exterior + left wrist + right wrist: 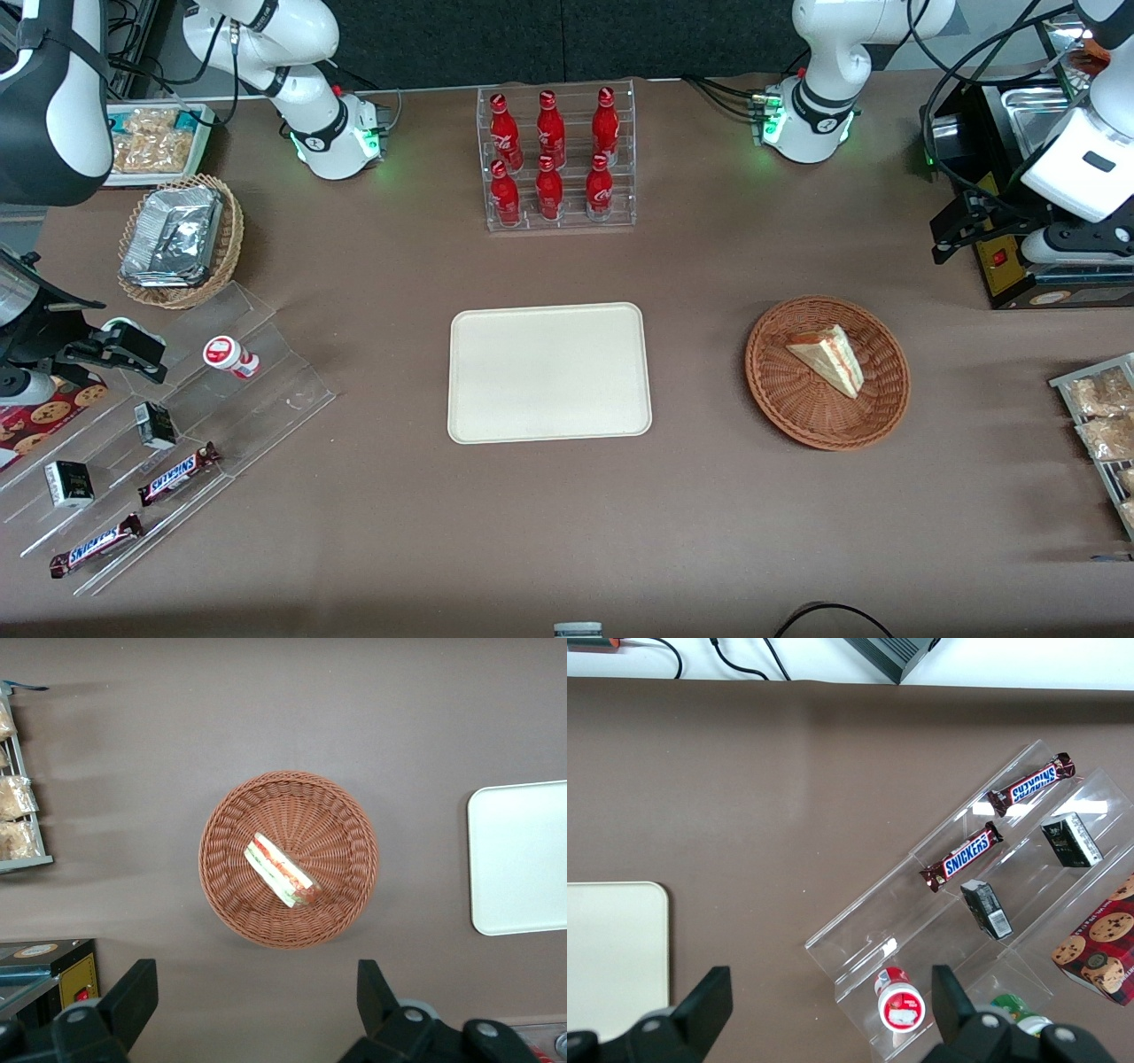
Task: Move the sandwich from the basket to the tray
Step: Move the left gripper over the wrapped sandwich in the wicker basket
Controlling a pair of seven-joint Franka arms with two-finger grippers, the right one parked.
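Sandwich (827, 357) lies in the round reddish basket (873, 416) toward the working arm's end of the worktop (709, 532), seen from the front camera. It sits slightly toward twelve o'clock of the basket's middle, with its cut edge running from about eleven o'clock down toward five. The cream tray (549, 371) is bare and stands well apart from the basket, toward the parked arm's end. The tool (961, 228) hangs high, at about two o'clock from the basket, not over it and touching nothing.

From the left wrist camera, the sandwich (283, 870) shows as a narrow strip of red and green filling between pale bread, lying diagonally across the basket (230, 904). One edge of the tray (523, 855) shows at about three o'clock from it. The tool's two fingers (133, 997) stand wide apart with nothing between them.

To do the pick well, I judge the tool should first be centred over the wedge, then turned so the fingers close across the two bread faces, not along the filling edge. It should descend only until the tips are beside the bread, clear of the wicker, and squeeze gently, since soft bread will crush or the layers may slide apart.

The right wrist camera shows only a corner of the tray (611, 957), also bare.
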